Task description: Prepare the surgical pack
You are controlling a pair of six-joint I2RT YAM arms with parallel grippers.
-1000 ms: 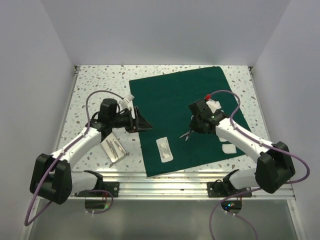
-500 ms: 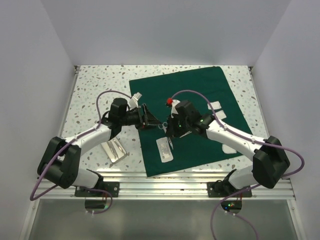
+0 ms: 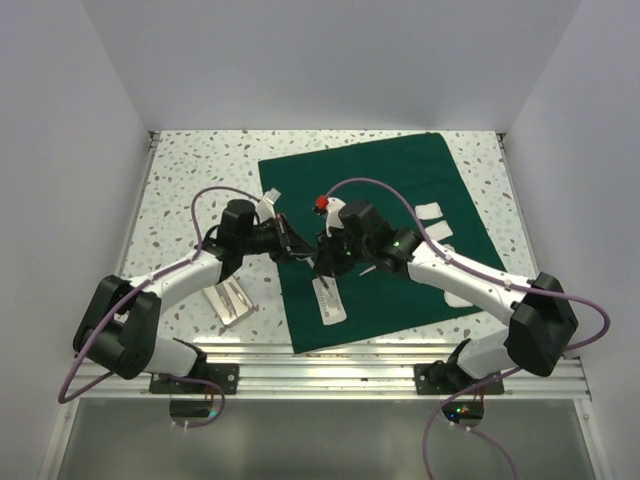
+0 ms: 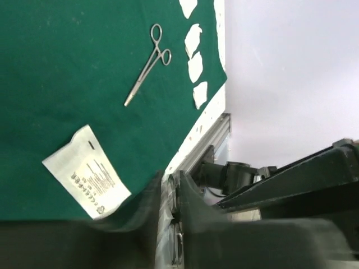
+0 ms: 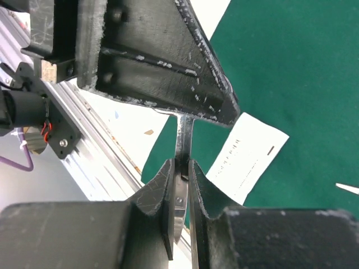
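White packet on green surgical pack, print illegible

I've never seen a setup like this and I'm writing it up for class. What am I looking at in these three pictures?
Two robot arms are bolted at the near edge of a speckled table. One picture looks down from above; the other two come from cameras on each wrist. A dark green cloth lies spread out, carrying a white packet, forceps and white pads; a silvery item lies beside it. The right gripper pinches a thin metal tool, and the left gripper seems closed on its other end.
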